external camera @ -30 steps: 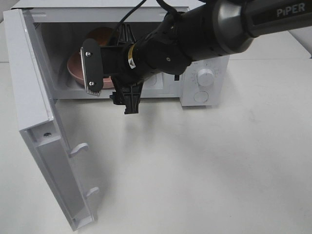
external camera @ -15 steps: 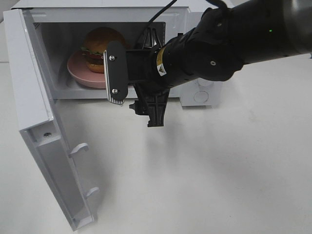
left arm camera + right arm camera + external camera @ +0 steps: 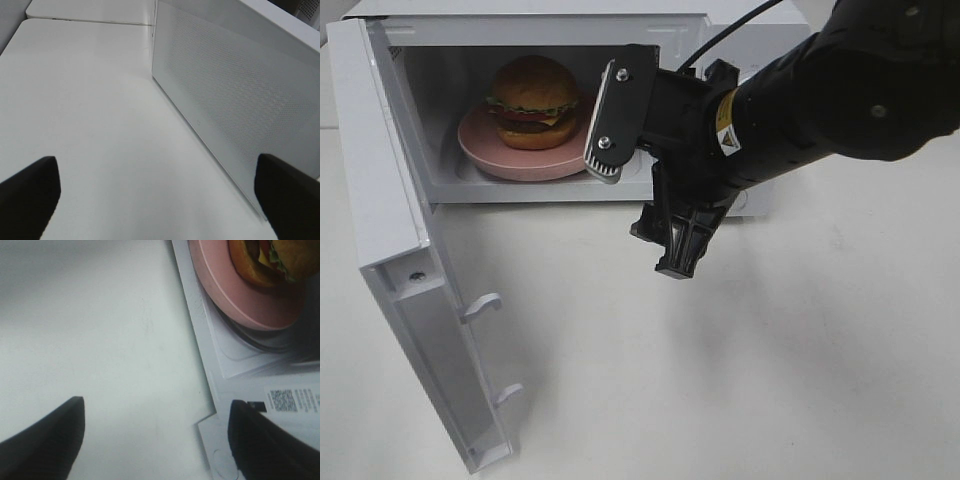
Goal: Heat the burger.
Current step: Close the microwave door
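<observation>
White surface (image 3: pixel 770 350); burger (image 3: pixel 532 100) on plate (image 3: pixel 480 150) inside microwave (image 3: pixel 520 25), upper left. I see right gripper (image 3: pixel 650 180), left gripper (image 3: pixel 160 195) both spread wide, empty.

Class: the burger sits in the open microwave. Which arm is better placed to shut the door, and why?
Probably left: the left gripper, open, faces the door's outer side, while the right gripper hangs before the cavity.

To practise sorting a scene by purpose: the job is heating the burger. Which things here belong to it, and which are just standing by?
Belongs to the job:
burger
pink plate under it
microwave, with its door open
right tool, open and empty in front of the cavity

Just standing by:
left tool, open, outside the door
table
</observation>
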{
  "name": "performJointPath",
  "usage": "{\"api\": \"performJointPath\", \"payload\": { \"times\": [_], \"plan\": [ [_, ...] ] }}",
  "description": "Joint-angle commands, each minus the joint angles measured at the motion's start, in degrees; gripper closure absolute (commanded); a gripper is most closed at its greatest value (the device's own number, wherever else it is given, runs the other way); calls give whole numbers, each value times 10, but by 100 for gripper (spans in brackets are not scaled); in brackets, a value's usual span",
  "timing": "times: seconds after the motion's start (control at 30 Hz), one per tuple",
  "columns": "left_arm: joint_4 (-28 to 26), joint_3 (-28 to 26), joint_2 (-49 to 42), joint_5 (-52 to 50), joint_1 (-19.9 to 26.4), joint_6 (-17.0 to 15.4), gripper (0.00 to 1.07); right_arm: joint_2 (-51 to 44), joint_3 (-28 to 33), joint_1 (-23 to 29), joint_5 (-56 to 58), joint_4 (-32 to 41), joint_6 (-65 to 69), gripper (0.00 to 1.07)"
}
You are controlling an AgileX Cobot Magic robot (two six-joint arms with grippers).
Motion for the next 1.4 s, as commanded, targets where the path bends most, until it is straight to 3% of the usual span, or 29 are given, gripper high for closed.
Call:
{"api": "performJointPath", "payload": {
  "times": [0.03, 0.47, 0.7, 1.07, 1.27, 1.4],
  "plan": [
    [-1, 1, -9, -4, 2, -1, 9, -34, 11, 0, 31, 23, 35, 31],
    [-1, 1, -9, -4, 2, -1, 9, -143, 52, 1, 118, 76, 125, 31],
    [-1, 1, -9, -4, 2, -1, 9, -217, 53, 1, 283, 75, 191, 31],
    [-1, 1, -9, -4, 2, -1, 9, -275, 53, 1, 427, 90, 199, 31],
    [-1, 1, -9, -4, 2, -1, 9, -331, 79, 0, 441, 96, 199, 31],
    [-1, 1, -9, -4, 2, -1, 9, -386, 116, -43, 446, 112, 199, 31]
  ]
}}
